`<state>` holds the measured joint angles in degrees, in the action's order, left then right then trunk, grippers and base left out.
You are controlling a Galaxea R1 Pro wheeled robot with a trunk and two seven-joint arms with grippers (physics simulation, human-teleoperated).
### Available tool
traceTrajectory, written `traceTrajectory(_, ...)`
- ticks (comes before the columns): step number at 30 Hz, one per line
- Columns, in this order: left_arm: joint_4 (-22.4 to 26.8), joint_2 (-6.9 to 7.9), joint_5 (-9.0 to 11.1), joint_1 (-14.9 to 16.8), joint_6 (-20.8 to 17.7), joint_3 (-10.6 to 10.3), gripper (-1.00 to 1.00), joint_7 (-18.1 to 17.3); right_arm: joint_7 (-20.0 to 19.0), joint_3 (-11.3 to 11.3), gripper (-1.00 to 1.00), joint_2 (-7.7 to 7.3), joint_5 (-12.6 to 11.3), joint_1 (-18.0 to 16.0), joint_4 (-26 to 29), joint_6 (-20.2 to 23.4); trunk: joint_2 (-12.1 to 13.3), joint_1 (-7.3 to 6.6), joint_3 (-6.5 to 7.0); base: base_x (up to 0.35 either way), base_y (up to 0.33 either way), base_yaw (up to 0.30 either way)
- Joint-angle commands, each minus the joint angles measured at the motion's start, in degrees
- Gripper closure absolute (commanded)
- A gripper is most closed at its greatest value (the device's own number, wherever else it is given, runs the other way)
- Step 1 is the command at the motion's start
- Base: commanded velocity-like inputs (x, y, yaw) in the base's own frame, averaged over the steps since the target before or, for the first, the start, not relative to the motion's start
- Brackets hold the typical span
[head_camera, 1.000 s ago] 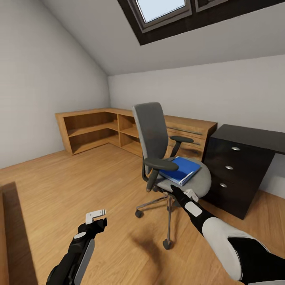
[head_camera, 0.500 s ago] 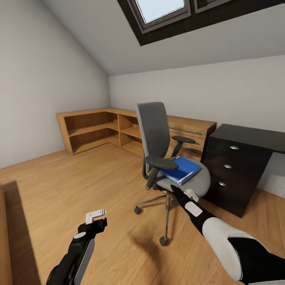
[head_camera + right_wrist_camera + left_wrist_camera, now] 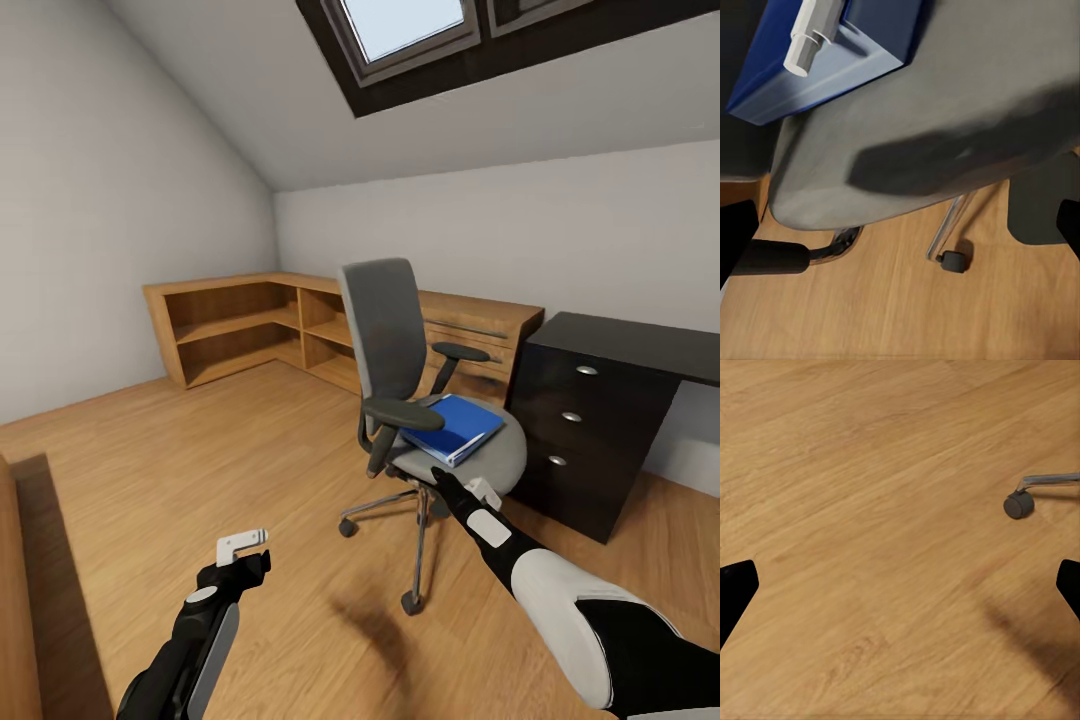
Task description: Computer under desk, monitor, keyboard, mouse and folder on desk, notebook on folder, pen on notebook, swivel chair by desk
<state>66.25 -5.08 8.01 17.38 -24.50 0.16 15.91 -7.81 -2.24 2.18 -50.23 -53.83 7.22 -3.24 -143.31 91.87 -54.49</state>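
The grey swivel chair (image 3: pixel 392 340) stands mid-room on the wood floor, its seat facing to the right. The blue folder (image 3: pixel 457 427) lies flat on the seat. My right gripper (image 3: pixel 462 490) is open just above the seat's front edge. In the right wrist view the folder (image 3: pixel 832 71) and the grey seat (image 3: pixel 945 127) loom close, with the gripper (image 3: pixel 900 240) above the seat. My left gripper (image 3: pixel 240 548) hangs open low over the bare floor, left of the chair base. The monitor, keyboard, mouse, notebook, pen and computer are out of view.
Low light-wood cabinets (image 3: pixel 240 325) run along the far wall and the left corner. The desk's black drawer unit (image 3: pixel 575 440) stands right of the chair. Chrome chair legs with castors (image 3: pixel 410 602) spread below the seat; one castor (image 3: pixel 1018 505) is near my left gripper. A wooden edge (image 3: pixel 25 600) rises at the left.
The view has shifted slightly, so the camera moved. The chair has swivelled and rolled a little. Both grippers keep their place and stay open.
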Motion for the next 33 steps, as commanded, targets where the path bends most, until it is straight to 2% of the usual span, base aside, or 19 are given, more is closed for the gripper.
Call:
traceTrajectory(1, 0.08, -0.02, 0.6, 0.02, -0.2, 0.01, -1.0, 0.35, -0.3, -0.22, -1.0, 0.02, -0.22, -0.05, -0.11, -0.19, -0.03, -0.01, -0.06, -0.001, 0.0, 0.0)
traceTrajectory(8, 0.1, -0.02, 0.6, 0.02, -0.2, 0.01, -1.0, 0.29, -0.28, -0.22, -1.0, 0.02, -0.22, -0.05, -0.11, -0.19, -0.03, -0.01, -0.06, -0.027, 0.0, 0.0)
traceTrajectory(16, 0.11, -0.02, 0.64, 0.02, -0.2, 0.01, -1.0, 0.26, -0.36, -0.22, -1.0, 0.02, -0.22, 0.01, -0.11, -0.37, -0.03, -0.01, -0.06, -0.217, -0.012, 0.0)
traceTrajectory(25, 0.65, 0.21, 0.63, 0.02, -0.23, 0.24, -1.0, 0.2, -0.41, -0.22, -1.0, -0.47, -0.05, 0.04, 0.08, -0.45, -0.03, -0.01, -0.06, -0.019, -0.058, 0.0)
traceTrajectory(33, 1.46, 0.34, 0.69, 0.02, -0.29, 0.93, -1.0, 0.17, -0.5, -0.26, -1.0, -3.63, -0.13, 0.02, 0.39, -0.44, -0.03, -0.01, -0.06, -0.001, -0.004, 0.0)
